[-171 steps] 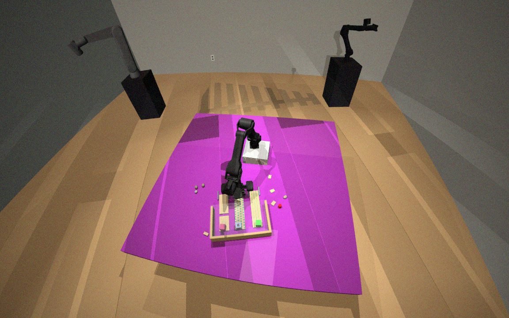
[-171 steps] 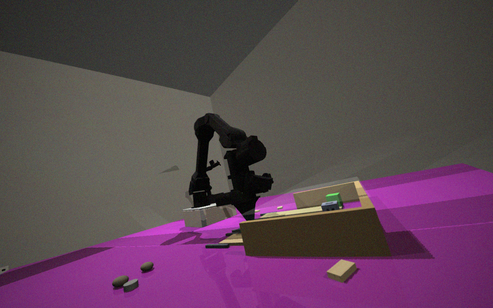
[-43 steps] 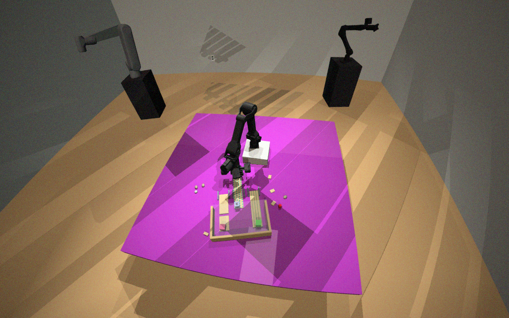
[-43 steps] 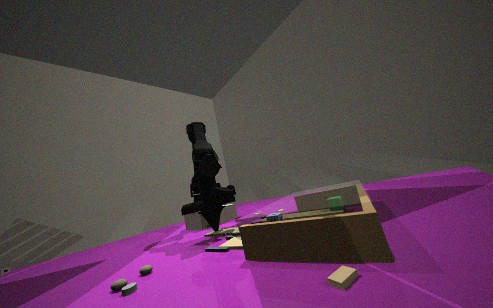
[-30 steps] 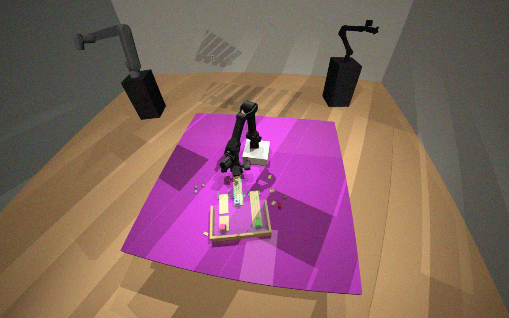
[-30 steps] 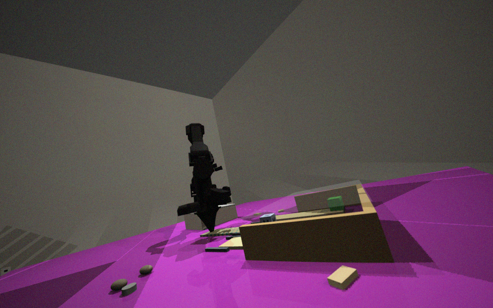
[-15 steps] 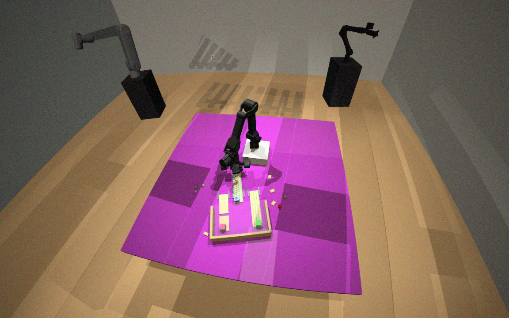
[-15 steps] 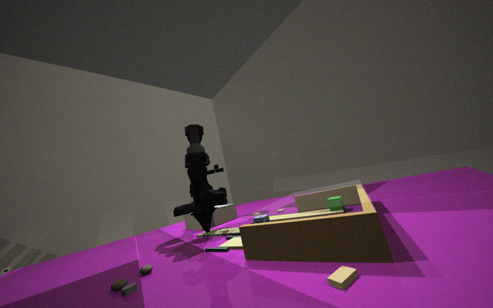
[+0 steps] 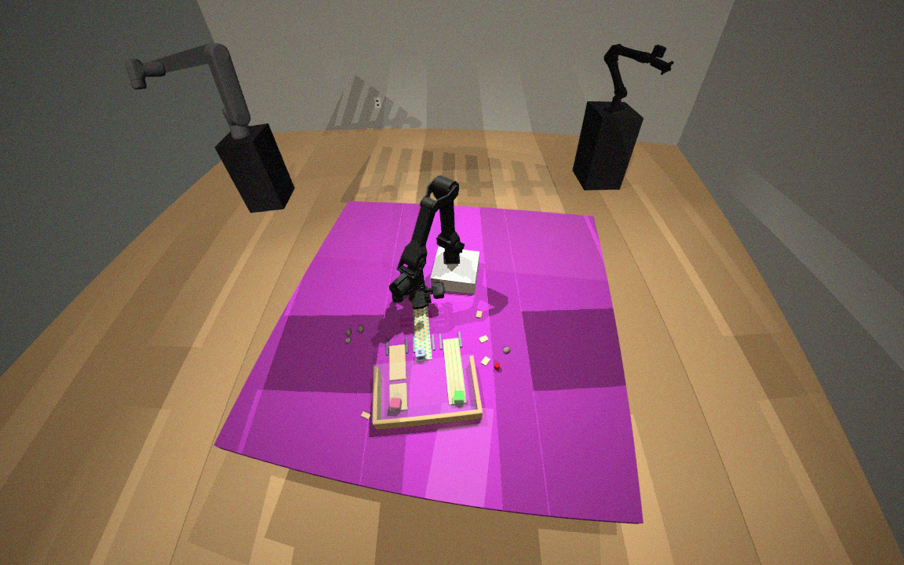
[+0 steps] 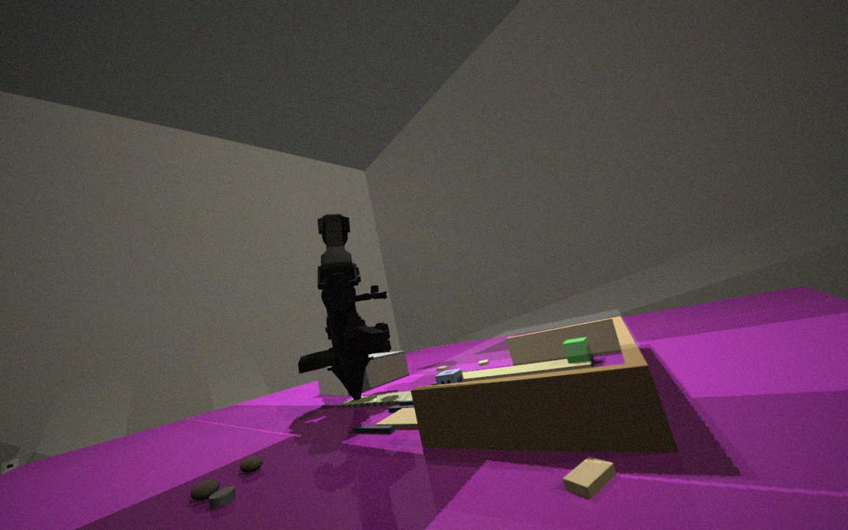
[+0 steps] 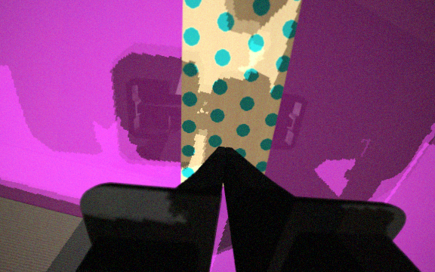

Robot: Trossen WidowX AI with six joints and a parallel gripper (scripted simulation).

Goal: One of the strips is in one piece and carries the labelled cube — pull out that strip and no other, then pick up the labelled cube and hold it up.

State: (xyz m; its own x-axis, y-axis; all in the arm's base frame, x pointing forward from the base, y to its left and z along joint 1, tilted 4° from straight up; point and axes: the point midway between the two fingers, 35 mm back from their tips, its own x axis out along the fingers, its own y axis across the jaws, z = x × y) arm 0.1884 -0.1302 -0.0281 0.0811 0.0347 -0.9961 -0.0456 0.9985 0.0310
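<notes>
The dotted strip (image 9: 424, 336) (image 11: 236, 91), cream with turquoise dots, is in one piece and reaches out of the wooden frame's open side. The labelled cube (image 9: 420, 353) (image 10: 449, 376), pale blue with dark marks, sits near its far end, by the frame's mouth. My gripper (image 9: 421, 307) (image 10: 355, 397) (image 11: 223, 153) is shut with nothing between the fingertips; they are down at the strip's near end. The left strip (image 9: 397, 363) is in two pieces with a gap; its inner piece carries a pinkish-red cube (image 9: 395, 404). The lined right strip (image 9: 452, 365) carries a green cube (image 9: 458, 396) (image 10: 577, 350).
The wooden frame (image 9: 427, 422) (image 10: 532, 411) has a clear cover and encloses the strips' far parts. Short grey rails flank the strips. Small stones (image 9: 360, 328) (image 10: 251, 464) lie at the left; a red piece (image 9: 497, 366) and small tan tiles lie at the right.
</notes>
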